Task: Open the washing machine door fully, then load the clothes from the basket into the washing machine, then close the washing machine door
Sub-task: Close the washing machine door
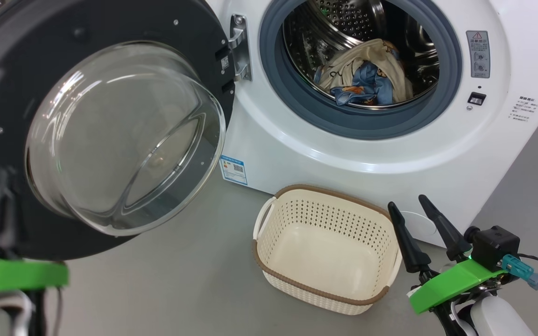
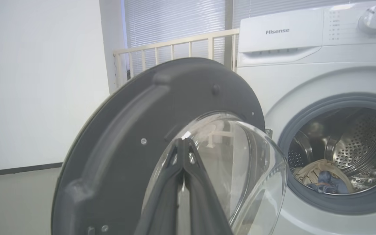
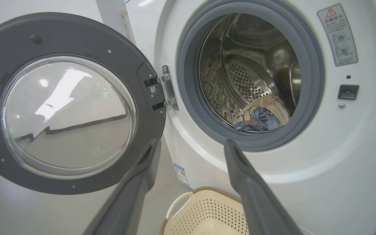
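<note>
Blue and cream clothes (image 1: 367,77) lie in the steel drum (image 1: 343,23). The left gripper (image 2: 183,145), jaws together, faces the round black glass-centred door (image 1: 124,135), probably to push it shut. The right gripper's (image 1: 407,201) jaws stand apart.

The brand name "Hisense" (image 2: 277,31) stands in grey on the drawer panel (image 2: 256,44) of the washing machine (image 2: 305,75). Right of the drum opening, a grey warning sticker (image 1: 480,53) bears a red triangle sign and Chinese print too small to read. A blue label (image 1: 233,169) with a QR code sits at the machine's lower corner. A small QR sticker (image 1: 225,62) is on the washing machine door (image 1: 110,23) beside the hinge.
</note>
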